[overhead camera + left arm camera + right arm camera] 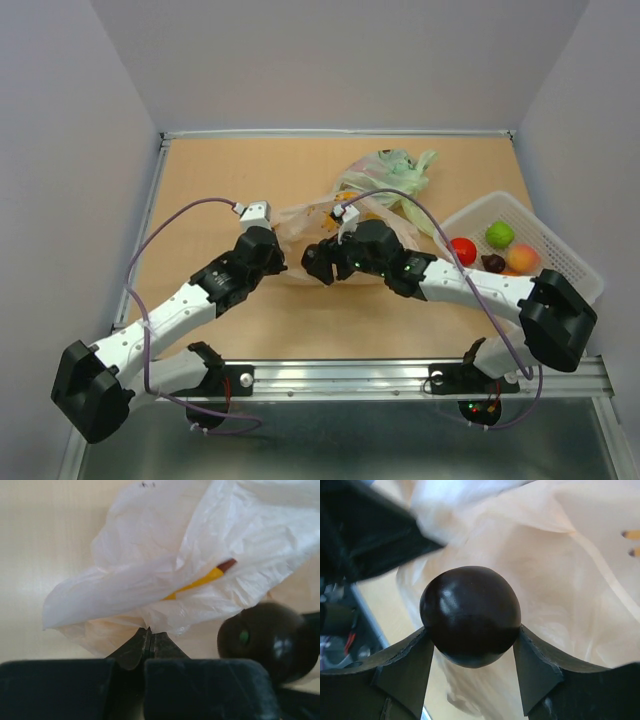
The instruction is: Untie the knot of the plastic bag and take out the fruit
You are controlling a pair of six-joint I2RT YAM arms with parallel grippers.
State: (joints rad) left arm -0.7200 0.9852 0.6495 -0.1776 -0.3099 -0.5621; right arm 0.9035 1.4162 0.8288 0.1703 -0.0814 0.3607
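My left gripper (pixel 150 639) is pinched tight on a fold of the plastic bag (pixel 190 555). Just beside it, my right gripper (pixel 470 632) clamps a glossy dark round fruit (pixel 470 607) at the bag's near edge. The bag lies mid-table: thin, crumpled, translucent peach with small orange marks. Beyond it sits a pale green bag (pixel 392 168). A white basket (pixel 565 250) of fruit stands to the right.
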